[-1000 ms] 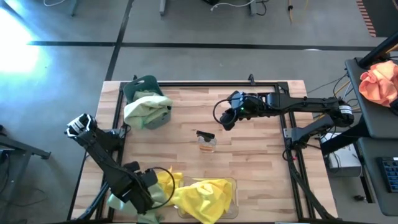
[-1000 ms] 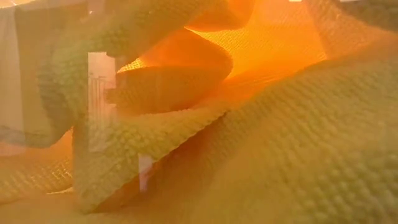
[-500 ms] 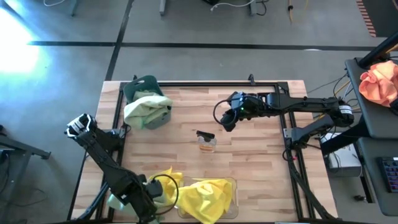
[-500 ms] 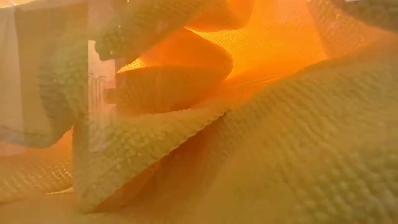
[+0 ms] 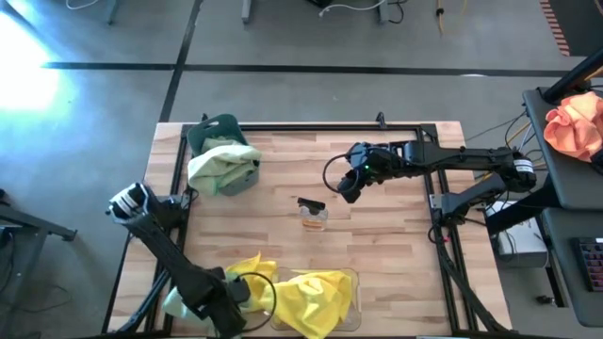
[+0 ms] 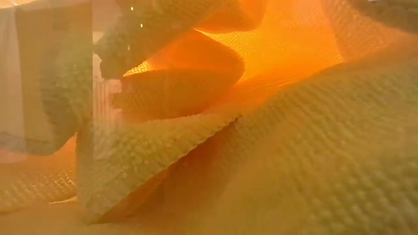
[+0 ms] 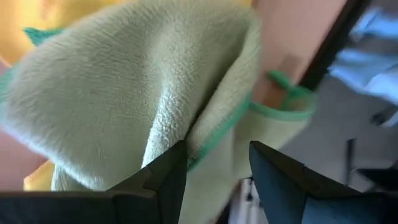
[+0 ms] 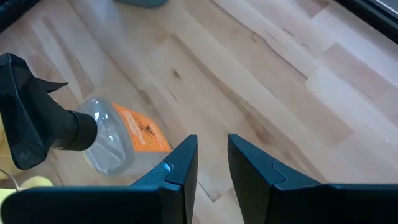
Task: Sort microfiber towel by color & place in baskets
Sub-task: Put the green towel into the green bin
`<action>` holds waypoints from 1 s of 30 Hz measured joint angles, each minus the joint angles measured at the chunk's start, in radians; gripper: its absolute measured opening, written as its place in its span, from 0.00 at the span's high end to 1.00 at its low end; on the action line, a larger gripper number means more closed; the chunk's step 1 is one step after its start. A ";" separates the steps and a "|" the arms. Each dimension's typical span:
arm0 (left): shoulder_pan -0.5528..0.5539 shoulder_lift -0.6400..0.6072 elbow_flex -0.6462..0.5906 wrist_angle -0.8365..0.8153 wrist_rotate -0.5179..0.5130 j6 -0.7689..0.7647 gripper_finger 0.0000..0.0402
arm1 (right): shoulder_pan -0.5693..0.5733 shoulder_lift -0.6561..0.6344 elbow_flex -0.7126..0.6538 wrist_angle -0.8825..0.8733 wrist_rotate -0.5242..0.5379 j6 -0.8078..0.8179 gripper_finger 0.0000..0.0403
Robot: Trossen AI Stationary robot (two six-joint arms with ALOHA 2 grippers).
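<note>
A: What do we see at the near left corner of the table (image 5: 396,245)?

B: We see the left gripper (image 5: 236,294) low over a pale green towel (image 7: 130,99). In the left wrist view its two fingers (image 7: 163,177) stand apart with a fold of that towel just beyond them; we cannot tell whether they touch it. Against the frame half a second ago, we note that the left arm has slid slightly toward the near edge, and its elbow has moved a little to the right.

A: Where do the other towels lie?

B: Yellow towels (image 5: 301,297) are heaped in and over the clear basket (image 5: 352,279) at the near edge, just beside the left gripper; their weave fills the low view (image 6: 294,163), where the folds have not shifted. A second green towel (image 5: 219,166) is draped over the teal basket (image 5: 219,130) at the far left, unchanged.

A: And the right arm?

B: We find the right gripper (image 5: 349,181) hovering over the middle of the table, fingers slightly apart and holding nothing, a touch nearer the small bottle (image 8: 118,140) than before. An orange cloth (image 5: 577,122) lies off the table to the right.
</note>
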 joint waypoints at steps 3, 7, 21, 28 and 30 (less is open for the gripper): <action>0.000 0.049 0.000 -0.014 0.023 0.047 0.61 | 0.000 0.000 0.000 -0.006 0.000 0.000 0.80; 0.000 0.102 0.000 -0.023 0.035 0.085 0.61 | 0.000 0.000 0.000 -0.009 -0.001 0.001 0.80; 0.001 0.208 0.003 -0.026 0.044 0.143 0.61 | 0.000 0.000 0.000 -0.009 -0.004 0.010 0.80; 0.001 0.206 0.007 -0.030 0.034 0.140 0.62 | 0.000 0.000 0.000 -0.009 -0.003 0.012 0.80; 0.001 0.206 0.009 -0.032 0.032 0.139 0.63 | 0.000 0.000 0.000 -0.010 -0.003 0.012 0.80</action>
